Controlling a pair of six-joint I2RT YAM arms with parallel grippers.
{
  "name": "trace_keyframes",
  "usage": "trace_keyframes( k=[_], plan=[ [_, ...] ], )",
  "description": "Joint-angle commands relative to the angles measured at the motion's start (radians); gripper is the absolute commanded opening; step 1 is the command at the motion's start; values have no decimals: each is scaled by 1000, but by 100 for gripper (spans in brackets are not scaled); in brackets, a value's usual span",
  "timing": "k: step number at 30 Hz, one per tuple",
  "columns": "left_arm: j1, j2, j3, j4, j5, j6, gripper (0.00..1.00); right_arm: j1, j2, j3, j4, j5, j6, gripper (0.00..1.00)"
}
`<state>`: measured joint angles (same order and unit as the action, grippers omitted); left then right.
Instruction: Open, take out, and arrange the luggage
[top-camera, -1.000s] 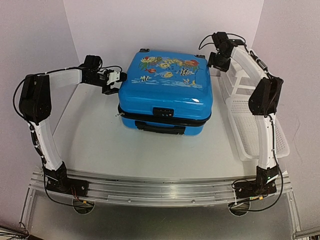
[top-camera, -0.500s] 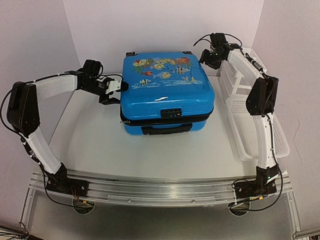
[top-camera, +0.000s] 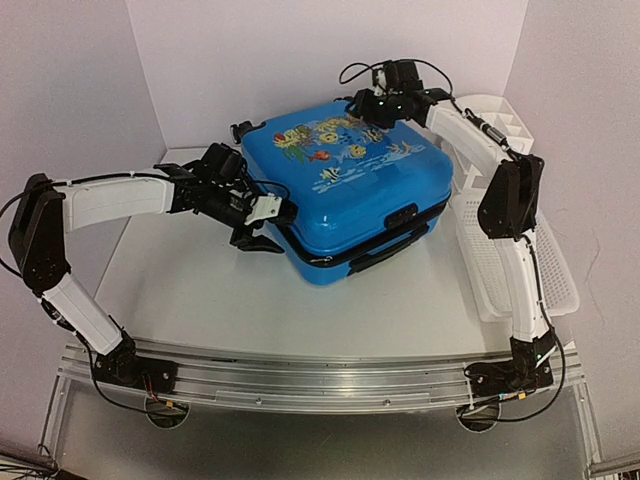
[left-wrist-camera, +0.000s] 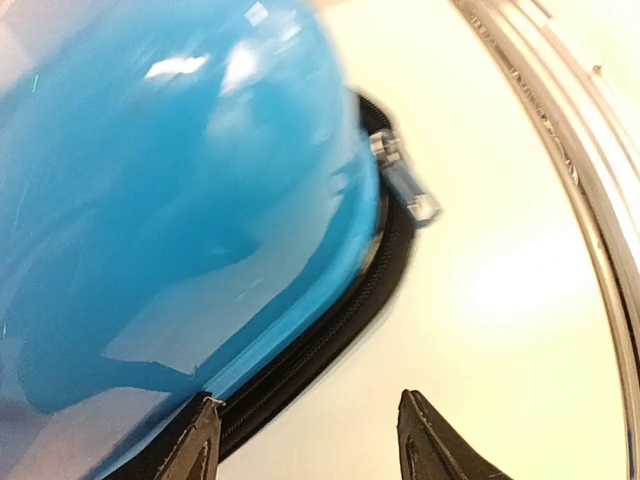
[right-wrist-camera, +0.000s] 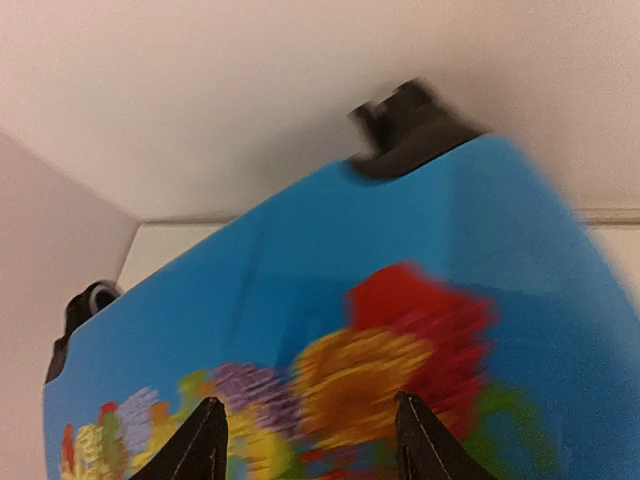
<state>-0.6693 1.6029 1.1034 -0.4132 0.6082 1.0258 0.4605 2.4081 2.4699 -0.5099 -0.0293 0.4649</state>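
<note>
The left arm (top-camera: 110, 200) reaches from its base at the near-left corner of the bench (top-camera: 200, 290), upper link leaning toward the left edge, forearm stretched level toward the middle; its end effector (top-camera: 262, 228) sits at the luggage's (top-camera: 350, 180) near-left corner. In the left wrist view that end effector (left-wrist-camera: 305, 445) is released, fingers apart with nothing clamped; one fingertip (left-wrist-camera: 200, 445) lies against the black zip band (left-wrist-camera: 330, 340), the other over bare bench, and a metal zip pull (left-wrist-camera: 405, 185) sticks out beyond them.

The right arm (top-camera: 480, 140) rises from the near-right corner, bends at the elbow over the white basket (top-camera: 500, 250) along the right edge, and stretches to the lid's far edge; its end effector (top-camera: 368, 105) is spread, and in its wrist view (right-wrist-camera: 310, 440) it is over the blurred fish-and-coral print with nothing between the fingers; whether the tips touch the lid I cannot tell.

The luggage lies flat in the middle of the bench toward the far edge, lid up, zip shut; the small panel (top-camera: 402, 213) on its front is too small to read.

A second ago the case sat square to the near edge; it is now turned, handle (top-camera: 385, 255) facing the near-right corner. The left end effector has moved from the case's left side to its near-left corner; the right one has come from beside the far-right corner onto the lid.
</note>
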Motion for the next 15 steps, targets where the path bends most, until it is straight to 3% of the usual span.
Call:
trace_keyframes(
  k=[1,6,12,15],
  plan=[
    [-39,-7,61,149,89,-24,61,192,-59,-102,-169,-166,26,55],
    [112,-31,227,-129,170,86,66,188,-184,-172,-170,-73,-20,62],
    [328,83,604,-748,207,439,76,187,-324,-242,-173,5,-34,65],
    [405,184,751,-787,148,482,81,186,-387,-281,-171,28,-31,65]
  ],
)
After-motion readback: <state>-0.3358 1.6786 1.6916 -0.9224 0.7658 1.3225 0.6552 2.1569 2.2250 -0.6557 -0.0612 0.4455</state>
